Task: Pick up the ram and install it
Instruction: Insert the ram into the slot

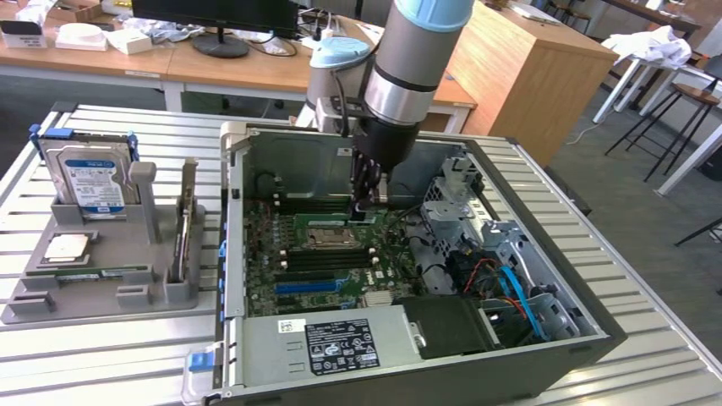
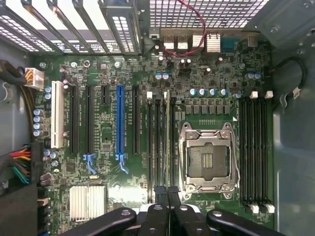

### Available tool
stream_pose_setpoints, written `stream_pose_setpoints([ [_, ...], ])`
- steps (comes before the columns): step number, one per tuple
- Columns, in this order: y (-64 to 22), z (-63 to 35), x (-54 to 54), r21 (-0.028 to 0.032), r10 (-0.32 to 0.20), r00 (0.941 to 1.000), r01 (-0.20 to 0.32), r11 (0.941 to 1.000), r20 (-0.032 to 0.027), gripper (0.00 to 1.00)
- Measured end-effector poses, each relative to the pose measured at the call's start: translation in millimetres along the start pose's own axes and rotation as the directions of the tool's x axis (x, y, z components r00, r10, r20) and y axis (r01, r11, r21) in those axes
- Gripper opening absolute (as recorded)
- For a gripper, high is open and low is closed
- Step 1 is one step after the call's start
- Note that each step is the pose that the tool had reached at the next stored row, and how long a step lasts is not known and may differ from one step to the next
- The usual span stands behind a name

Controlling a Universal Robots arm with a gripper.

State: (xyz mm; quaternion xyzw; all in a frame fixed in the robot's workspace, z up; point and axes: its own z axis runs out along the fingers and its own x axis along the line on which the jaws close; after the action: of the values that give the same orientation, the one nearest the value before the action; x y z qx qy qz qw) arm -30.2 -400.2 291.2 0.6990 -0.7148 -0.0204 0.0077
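Starting closest, at the black two-finger gripper [image 2: 166, 191]: pinching with the fingers [image 2: 158, 192] drawn almost together, clamped, by all appearance, on the top edge of the long, thin green circuit-board ram [image 2: 167, 137]. Seeing this ram only edge-on, as a pale narrow line held above the black memory slots [image 2: 157, 142], just beside the empty silver-framed processor socket [image 2: 206, 160] and between it and the long blue expansion slot [image 2: 119, 123].

Judging the task as well advanced: picking up done, ram brought inside the open grey metal computer case [image 1: 327, 156] and lined up with its slot on the green motherboard [image 2: 106, 147]. Not judging the seating as finished, with the grip not released and the locking clips at the slot ends too small to read.

Moving outward in the exterior view: reaching down into the case with the gripper [image 1: 368, 211], over the middle of the board, beyond the silver power supply box [image 1: 259, 351] at the near edge. Finding, well apart on the exterior view's left, on the slatted metal table [image 1: 113, 364], a grey plastic parts holder [image 1: 101, 300] carrying a blue-labelled silver hard drive [image 1: 90, 178] and a square silver processor chip [image 1: 68, 248]. Noticing in its front groove a thin greenish strip [image 1: 90, 275], too small to name. Farther back, passing to a pale wooden desk [image 1: 237, 68].

Losing the ram's dark chips and label to the edge-on angle in the wrist view, and part of the stick behind the gripper in the exterior view. Losing also one end of the ram under the fingers.
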Motion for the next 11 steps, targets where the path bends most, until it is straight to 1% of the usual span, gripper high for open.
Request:
stream_pose_setpoints([
  [7,-0.3,7.8,0.2,0.0,0.0,1.0,0.0,1.0,0.0,0.11],
  [11,-0.4,9.0,0.2,-0.0001,0.0,1.0,0.0,1.0,-0.0002,0.11],
])
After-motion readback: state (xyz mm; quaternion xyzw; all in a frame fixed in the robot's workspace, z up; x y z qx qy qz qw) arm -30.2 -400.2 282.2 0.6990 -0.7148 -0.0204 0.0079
